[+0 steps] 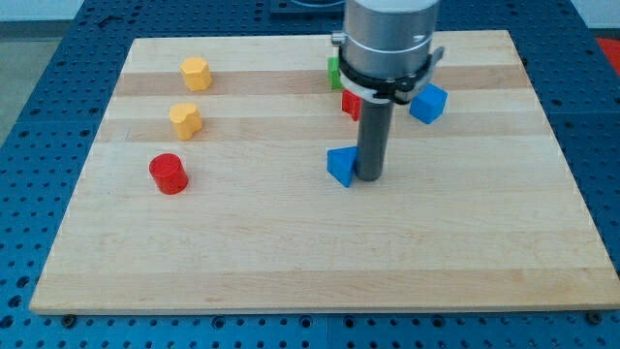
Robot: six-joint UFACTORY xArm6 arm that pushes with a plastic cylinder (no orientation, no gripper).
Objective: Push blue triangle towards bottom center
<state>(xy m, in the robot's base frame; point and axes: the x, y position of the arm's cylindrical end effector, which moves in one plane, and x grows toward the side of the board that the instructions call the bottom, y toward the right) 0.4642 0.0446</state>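
Observation:
The blue triangle lies near the middle of the wooden board. My tip stands right against the triangle's right side, touching or nearly touching it. The rod rises from there to the arm's grey body at the view's top.
A blue cube sits right of the rod. A red block and a green block are partly hidden behind the arm. On the left are a yellow hexagon, a yellow heart-like block and a red cylinder.

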